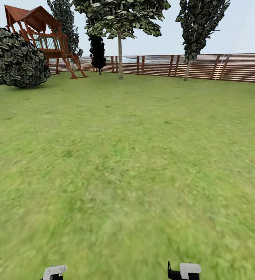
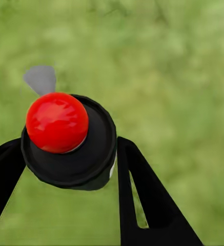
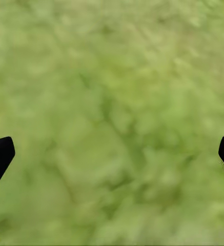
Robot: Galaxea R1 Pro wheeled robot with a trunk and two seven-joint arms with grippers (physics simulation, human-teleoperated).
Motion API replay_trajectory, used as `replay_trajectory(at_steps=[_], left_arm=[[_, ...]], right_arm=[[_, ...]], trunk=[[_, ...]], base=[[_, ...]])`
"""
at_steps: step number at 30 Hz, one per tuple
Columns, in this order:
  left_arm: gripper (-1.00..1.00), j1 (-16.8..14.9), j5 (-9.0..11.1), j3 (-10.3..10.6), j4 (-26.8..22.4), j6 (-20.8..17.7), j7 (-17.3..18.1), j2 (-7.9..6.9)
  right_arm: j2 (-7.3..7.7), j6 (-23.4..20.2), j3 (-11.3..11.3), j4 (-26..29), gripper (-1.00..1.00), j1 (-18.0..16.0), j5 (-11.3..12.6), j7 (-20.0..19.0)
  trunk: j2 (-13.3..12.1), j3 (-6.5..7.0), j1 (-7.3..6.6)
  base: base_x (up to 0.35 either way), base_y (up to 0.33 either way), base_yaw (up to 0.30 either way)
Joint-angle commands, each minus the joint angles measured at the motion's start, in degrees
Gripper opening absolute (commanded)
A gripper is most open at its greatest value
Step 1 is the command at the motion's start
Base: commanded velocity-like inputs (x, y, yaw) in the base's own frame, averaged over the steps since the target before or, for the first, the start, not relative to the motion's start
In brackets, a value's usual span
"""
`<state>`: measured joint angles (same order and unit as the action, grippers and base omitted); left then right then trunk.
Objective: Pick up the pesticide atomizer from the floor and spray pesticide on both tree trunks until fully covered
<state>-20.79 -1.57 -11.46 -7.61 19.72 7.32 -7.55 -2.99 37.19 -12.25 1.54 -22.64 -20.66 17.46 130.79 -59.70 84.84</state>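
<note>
Since my left gripper [image 2: 70,169] is clamped on the pesticide atomizer [image 2: 68,141], its black body wedged between my two dark fingers [image 2: 142,200] with the red knob [image 2: 57,122] and a grey nozzle tab [image 2: 40,79] facing the camera, I judge the pick-up done and the carry to the trees in hand. My right gripper [image 3: 112,154] hangs apart and empty over the lawn [image 1: 127,175]. Measured from the wooden fence [image 1: 205,67] at the far edge of the grass, a pale-trunked tree [image 1: 120,54] stands just before it, a dark tree [image 1: 197,23] nearer its right stretch, a playhouse [image 1: 42,35] and round bush [image 1: 14,58] toward its left. Next, I reckon, I must roll across the grass toward that fence until a slender trunk comes within spray reach.
</note>
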Motion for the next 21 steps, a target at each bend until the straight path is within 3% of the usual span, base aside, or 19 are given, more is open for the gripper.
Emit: replay_trajectory(at_steps=[1, 21], left_arm=[[-1.0, -0.04, -0.13, -0.5, 0.05, 0.14, 0.41, 0.0], [-1.0, -0.04, -0.18, -0.5, 0.08, 0.14, 0.41, -0.04]], right_arm=[[-0.02, 0.08, -0.32, -0.04, 1.0, -0.03, -0.61, 0.38], [-0.01, 0.08, -0.32, -0.04, 1.0, -0.03, -0.61, 0.38]], trunk=[[0.02, -0.05, 0.03], [0.02, -0.05, 0.03]], base=[[0.337, 0.0, 0.0], [0.337, 0.0, 0.0]])
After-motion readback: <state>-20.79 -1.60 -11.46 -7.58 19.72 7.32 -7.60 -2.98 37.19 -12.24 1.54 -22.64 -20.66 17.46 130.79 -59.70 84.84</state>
